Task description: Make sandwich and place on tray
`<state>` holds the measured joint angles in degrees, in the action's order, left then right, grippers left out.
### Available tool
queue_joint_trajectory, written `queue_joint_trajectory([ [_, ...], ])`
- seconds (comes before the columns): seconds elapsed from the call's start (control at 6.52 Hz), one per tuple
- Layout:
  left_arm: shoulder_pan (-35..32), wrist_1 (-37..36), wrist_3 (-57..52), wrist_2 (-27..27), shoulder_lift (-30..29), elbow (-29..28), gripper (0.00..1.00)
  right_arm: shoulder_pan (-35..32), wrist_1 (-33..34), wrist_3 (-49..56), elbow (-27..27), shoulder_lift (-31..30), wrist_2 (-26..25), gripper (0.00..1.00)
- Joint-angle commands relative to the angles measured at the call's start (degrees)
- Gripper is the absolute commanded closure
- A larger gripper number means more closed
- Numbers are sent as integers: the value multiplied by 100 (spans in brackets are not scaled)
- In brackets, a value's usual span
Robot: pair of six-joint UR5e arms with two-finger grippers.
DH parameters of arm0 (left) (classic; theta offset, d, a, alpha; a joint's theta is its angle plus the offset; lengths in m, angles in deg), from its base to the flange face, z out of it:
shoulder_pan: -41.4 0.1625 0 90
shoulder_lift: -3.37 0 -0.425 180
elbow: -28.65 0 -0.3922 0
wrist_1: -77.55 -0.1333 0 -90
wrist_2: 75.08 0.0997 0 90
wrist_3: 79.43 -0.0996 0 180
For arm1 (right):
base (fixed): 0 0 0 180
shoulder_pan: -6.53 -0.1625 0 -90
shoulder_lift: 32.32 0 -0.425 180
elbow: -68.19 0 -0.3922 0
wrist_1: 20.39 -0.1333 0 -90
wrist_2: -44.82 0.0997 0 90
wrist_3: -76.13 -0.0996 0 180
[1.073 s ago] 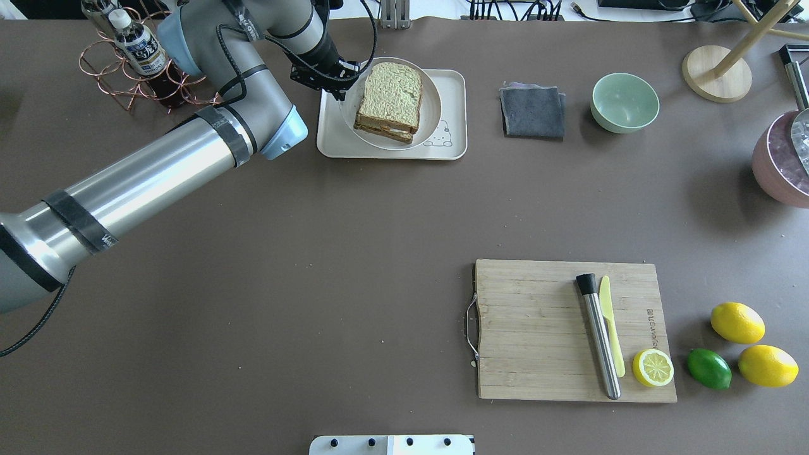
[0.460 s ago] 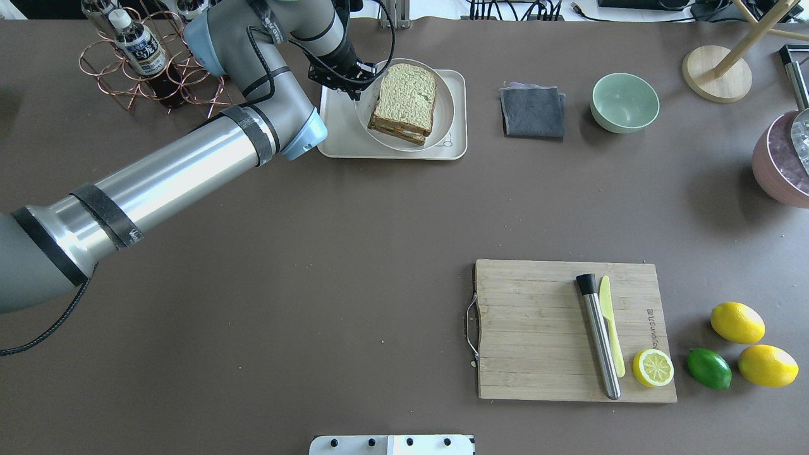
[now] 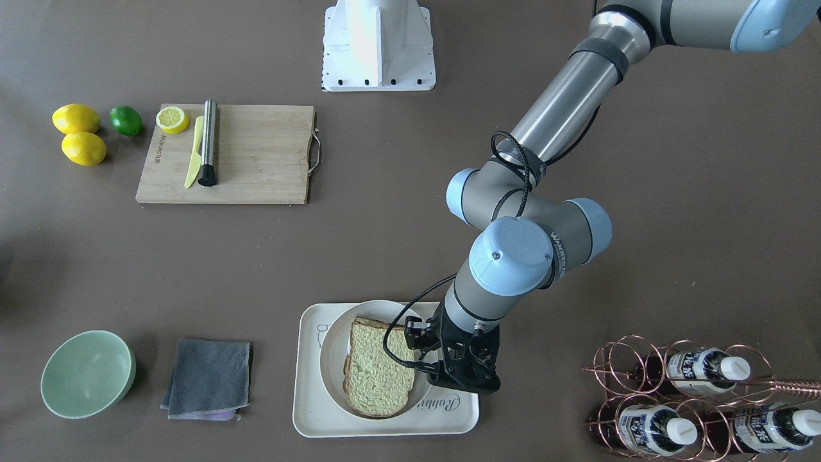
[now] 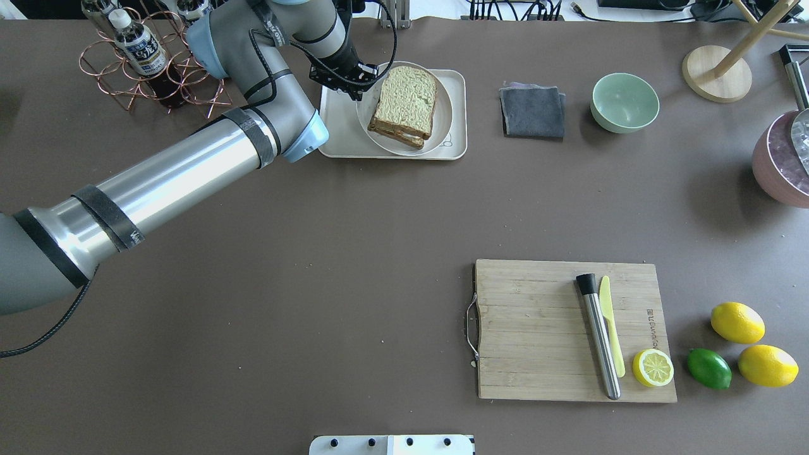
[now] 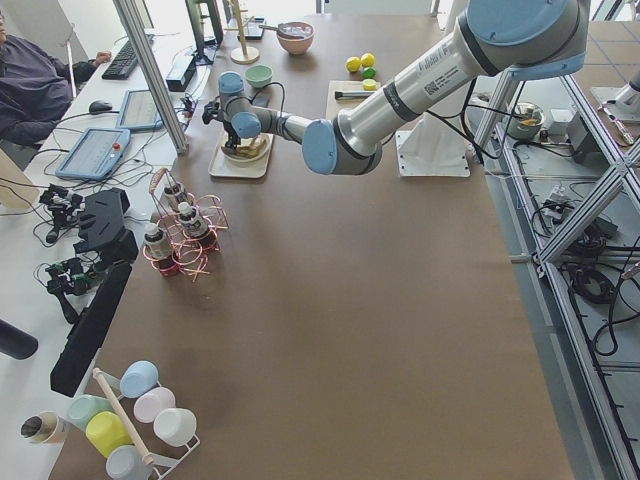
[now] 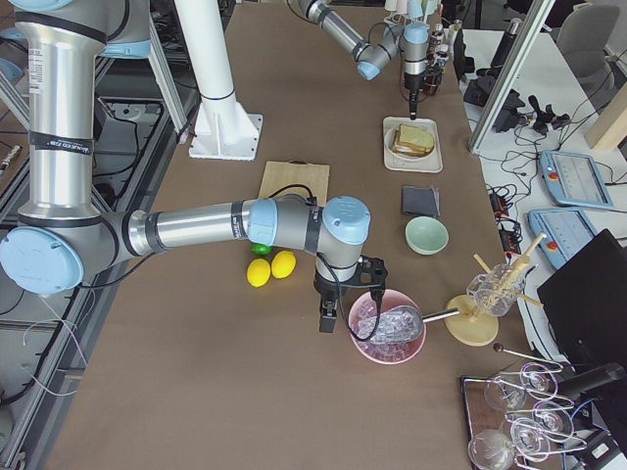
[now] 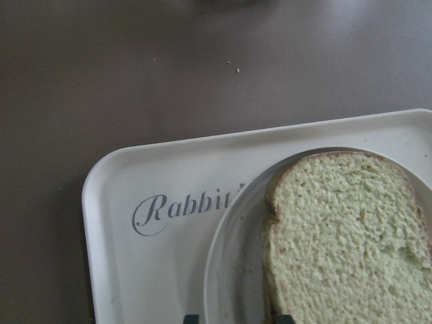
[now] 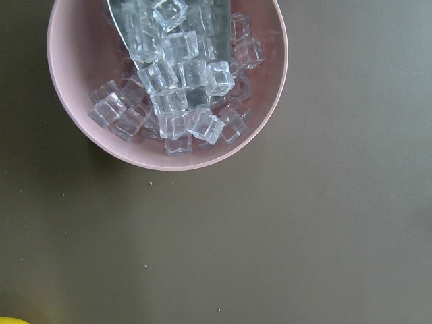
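Where the robot's left arm reaches to the far side of the brown tabletop (image 4: pixel 316 253), the sandwich (image 4: pixel 404 101) of two square, brown-crusted bread slices with pale green-beige faces lies on a round white plate (image 4: pixel 447 110). That plate sits inside the cream-white rectangular tray (image 4: pixel 335 142) with rounded corners. A thin strip of white and orange shows between the slices at the edge nearer the robot. In the overhead view the plate lies toward the tray's right part, partly covering the small line drawing there. The grey "Rabbit" script (image 7: pixel 182 209) reads clearly in the left wrist view. The left hand (image 4: pixel 351 81) points down at the plate's left rim, just beside the sandwich. Two dark fingertips (image 7: pixel 191 318) barely show at the bottom of its wrist view (set apart, the rim between them), and I cannot tell whether they pinch the plate. The right hand (image 6: pixel 327 321) hangs just beside a pink bowl (image 8: pixel 64 81) of clear ice cubes (image 8: pixel 182 88); how far open it is I cannot tell. Right of the tray lie a folded grey cloth (image 4: pixel 533 112) and a pale green bowl (image 4: pixel 624 102), well apart from the bamboo cutting board (image 4: pixel 537 328).
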<state>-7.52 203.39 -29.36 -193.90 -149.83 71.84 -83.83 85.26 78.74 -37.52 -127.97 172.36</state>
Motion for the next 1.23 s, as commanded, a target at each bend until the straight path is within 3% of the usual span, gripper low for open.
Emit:
queue_joint_trajectory([
  [0.0,-187,-59,-163,-18,751,983,2,1,0,2,68,-6,16,0],
  [0.31,-249,-811,-173,-53,1973,2949,2,1,-122,2,304,-6,25,0],
  [0.46,-319,-1137,-173,-358,2431,3759,2,1,-750,-7,610,-172,60,0],
  [0.61,-720,-1410,-268,-761,2819,4350,2,1,-1339,-33,901,-243,69,0],
  [0.77,-959,-1500,-966,-1017,3344,4774,2,1,-1493,-42,1069,-235,60,0],
  [1.07,-1836,-2402,-2538,-1484,4049,5390,2,1,-1494,-42,1070,-235,252,0],
])
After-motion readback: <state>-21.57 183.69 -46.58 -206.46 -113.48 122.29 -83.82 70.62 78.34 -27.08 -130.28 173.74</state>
